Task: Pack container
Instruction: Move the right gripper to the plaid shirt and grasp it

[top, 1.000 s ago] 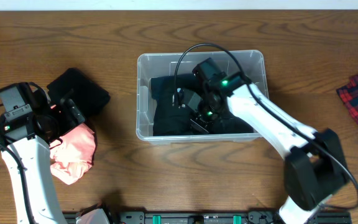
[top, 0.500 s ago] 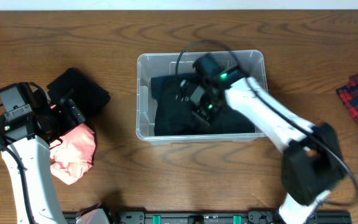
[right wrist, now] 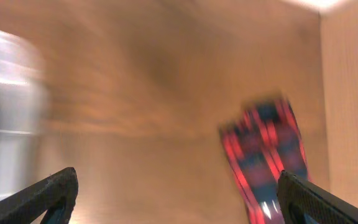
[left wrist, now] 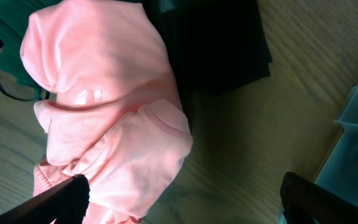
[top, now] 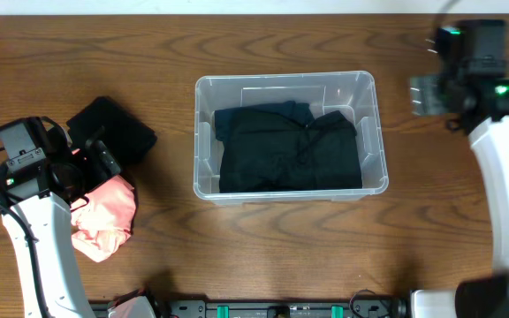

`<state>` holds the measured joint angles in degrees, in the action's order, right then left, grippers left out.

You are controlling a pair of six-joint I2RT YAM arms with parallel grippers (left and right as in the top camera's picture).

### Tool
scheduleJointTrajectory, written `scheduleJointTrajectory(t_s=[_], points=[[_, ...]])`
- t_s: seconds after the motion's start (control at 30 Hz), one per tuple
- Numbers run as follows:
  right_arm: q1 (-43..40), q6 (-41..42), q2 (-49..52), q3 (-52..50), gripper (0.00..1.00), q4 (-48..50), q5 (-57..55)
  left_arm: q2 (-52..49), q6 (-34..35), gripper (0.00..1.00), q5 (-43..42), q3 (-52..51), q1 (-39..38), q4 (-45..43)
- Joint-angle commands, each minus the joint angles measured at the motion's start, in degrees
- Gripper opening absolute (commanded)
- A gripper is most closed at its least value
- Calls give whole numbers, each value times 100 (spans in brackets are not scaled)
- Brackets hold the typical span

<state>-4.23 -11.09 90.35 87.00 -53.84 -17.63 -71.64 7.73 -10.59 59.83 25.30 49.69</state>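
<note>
Clear container point(top: 203, 132) in the middle of the overhead frame, flat on the brown wooden table point(top: 237, 256); floor covered by dark clothes point(top: 290, 150), crumpled and lying below the rim.

At the left of the overhead frame, left gripper point(top: 102, 157), well apart from the container; above a pink cloth point(top: 104, 216) and just beside a black folded cloth point(top: 113, 128); cannot tell from above if touching either one.

In the left wrist view, left gripper point(left wrist: 182, 186) spread wide with nothing held; black fingertips point(left wrist: 67, 196) down in the two bottom corners; pink cloth point(left wrist: 104, 112) bunched up and filling the left half; black folded cloth point(left wrist: 216, 43) touching it at the top middle; bare wood below; a corner of the container point(left wrist: 353, 143) at the right edge.

At the upper right of the overhead frame, right gripper point(top: 427, 93), a bit blurred, over bare wood and well away from the container.

In the right wrist view, all very blurred; right gripper point(right wrist: 179, 186) wide apart too, nothing between its fingertips point(right wrist: 48, 196); a red and blue checked cloth point(right wrist: 263, 155) at the lower right, lying on the wood; a pale smear at the left edge, too blurred to tell what.
</note>
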Motion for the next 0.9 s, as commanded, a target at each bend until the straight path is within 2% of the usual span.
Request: scheduleJointTrajectory(t_s=[0.0,0.1,0.23,0.37,0.6,0.87], points=[[-719,-286,533,-450,99,4,-267,-17,52,98,-55,105,28,20],[-1287,-116,1016,-866,99,210,-442,-17,52,98,-55,105,28,20],[-1668,378,1469,-1180,99,415,-1316,-17,52,98,-55,105,28,20],[-1888,433,1665,-1296,99,850,-1663,-17,52,98,-55,105,28,20],[-2262,-264,1812,-1576,99,1652,-1663,-17,52,98,-55,105,28,20],[-2787,-608,1952,-1899,99,2225,-1644,-17,52,98,-55,105,28,20]])
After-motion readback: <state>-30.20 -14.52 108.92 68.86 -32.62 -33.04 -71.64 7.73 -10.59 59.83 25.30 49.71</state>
